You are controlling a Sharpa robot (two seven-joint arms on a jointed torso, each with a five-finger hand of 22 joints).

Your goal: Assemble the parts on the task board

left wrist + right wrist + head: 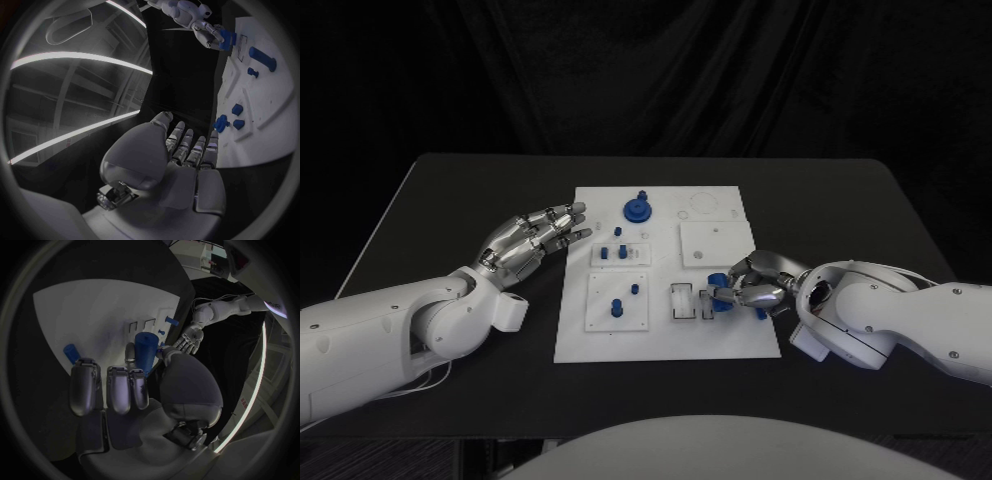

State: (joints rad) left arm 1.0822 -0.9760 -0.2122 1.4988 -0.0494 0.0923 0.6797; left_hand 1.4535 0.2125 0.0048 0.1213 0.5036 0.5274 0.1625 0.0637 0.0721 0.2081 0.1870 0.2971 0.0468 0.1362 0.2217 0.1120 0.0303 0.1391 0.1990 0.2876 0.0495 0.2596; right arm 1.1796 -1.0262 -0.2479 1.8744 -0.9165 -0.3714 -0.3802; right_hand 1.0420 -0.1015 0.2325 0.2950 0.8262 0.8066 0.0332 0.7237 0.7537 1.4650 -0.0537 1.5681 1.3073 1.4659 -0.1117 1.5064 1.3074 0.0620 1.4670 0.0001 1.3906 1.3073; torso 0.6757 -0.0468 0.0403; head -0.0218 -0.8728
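Head view has the right hand (750,290) low over the near right part of the task board (661,345), its fingers (119,387) clamped on a blue cylindrical part (144,351) just beside the slotted fixture (689,302). Judging from that, the step in hand is seating this part in the fixture; it would go best with the piece kept upright, lined up above its opening before any downward push, and lowered slowly so it does not catch on the rim. The left hand (531,240) hovers off the board's left edge, fingers apart and holding nothing. Most other blue parts, such as the blue gear (638,208) at the far end, lie well apart, but one is right beside the right hand. The board's right edge is close under the right wrist, with bare desk (444,200) beyond, so withdrawal room lies rightward.
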